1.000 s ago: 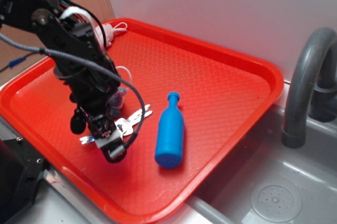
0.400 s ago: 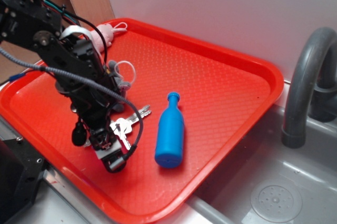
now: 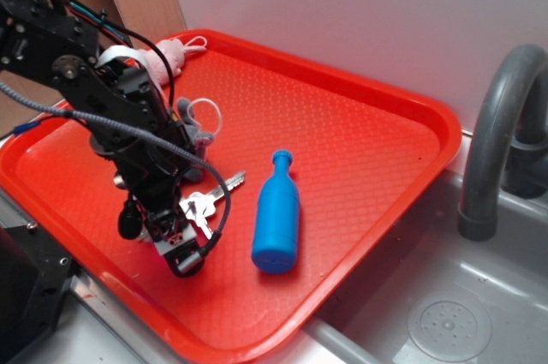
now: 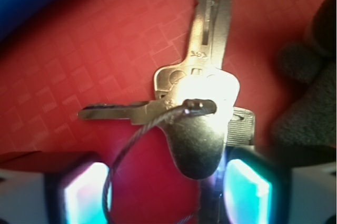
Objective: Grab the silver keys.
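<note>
- gripper (image 3: 175,240) hangs low over the near-left part of the red tray (image 3: 360,133), pointed down, its arm leaning in from the left.
- in the wrist view the two fingers (image 4: 79,195) stand apart at the bottom corners, with the rounded heads of the silver keys (image 4: 197,113) sitting in the gap between them; nothing is clamped yet, though whether a pad already touches metal is hard to tell.
- silver keys (image 3: 204,201) lie flat on the tray, just beside the gripper's tip on its far side, between the arm and the blue bottle (image 3: 276,223).
- the longest blades run straight away from the gripper, so the bunch's long axis lies across the line the fingers close along; one shorter key sticks out sideways toward the left finger.
- a thin dark wire loop (image 4: 131,139) trails from the key heads down toward the left finger.
- grey plush toy (image 4: 310,92) sits close on the right of the keys, near enough that a closing finger might catch it.
- my reading: the heads are the part to pinch, since they are already centred in the gap, and a small drop before closing looks needed.
</note>
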Robot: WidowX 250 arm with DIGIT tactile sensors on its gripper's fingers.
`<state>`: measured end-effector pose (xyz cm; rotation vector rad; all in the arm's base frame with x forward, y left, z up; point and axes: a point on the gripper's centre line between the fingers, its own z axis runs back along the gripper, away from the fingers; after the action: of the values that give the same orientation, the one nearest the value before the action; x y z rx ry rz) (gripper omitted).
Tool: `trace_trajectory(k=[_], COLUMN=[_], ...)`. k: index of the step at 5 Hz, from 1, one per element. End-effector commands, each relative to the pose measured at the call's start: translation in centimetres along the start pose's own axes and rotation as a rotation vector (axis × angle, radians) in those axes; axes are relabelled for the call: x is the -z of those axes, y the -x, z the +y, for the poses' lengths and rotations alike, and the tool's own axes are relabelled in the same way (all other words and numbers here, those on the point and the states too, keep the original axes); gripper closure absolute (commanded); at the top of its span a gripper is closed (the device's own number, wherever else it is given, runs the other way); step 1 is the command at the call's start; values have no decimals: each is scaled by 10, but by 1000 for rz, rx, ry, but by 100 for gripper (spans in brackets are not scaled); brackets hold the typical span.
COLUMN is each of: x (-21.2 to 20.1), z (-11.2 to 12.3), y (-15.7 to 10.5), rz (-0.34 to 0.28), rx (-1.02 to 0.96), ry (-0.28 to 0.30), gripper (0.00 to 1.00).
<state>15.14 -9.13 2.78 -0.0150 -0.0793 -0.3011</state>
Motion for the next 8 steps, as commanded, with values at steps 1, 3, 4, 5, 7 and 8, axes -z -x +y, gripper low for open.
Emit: trace_trajectory(k=[1, 3, 4, 5, 7, 8], x=[-11, -12, -13, -35, -132, -181], z=[-3, -1, 3, 10, 54, 75], y=[-7, -11, -13, -15, -29, -49], rz=[-13, -7, -17, -49, -68, -35], rx=[17, 15, 2, -28, -236, -339], ry=[21, 21, 20, 43, 172, 141], gripper=[100, 100, 100, 100, 100, 100])
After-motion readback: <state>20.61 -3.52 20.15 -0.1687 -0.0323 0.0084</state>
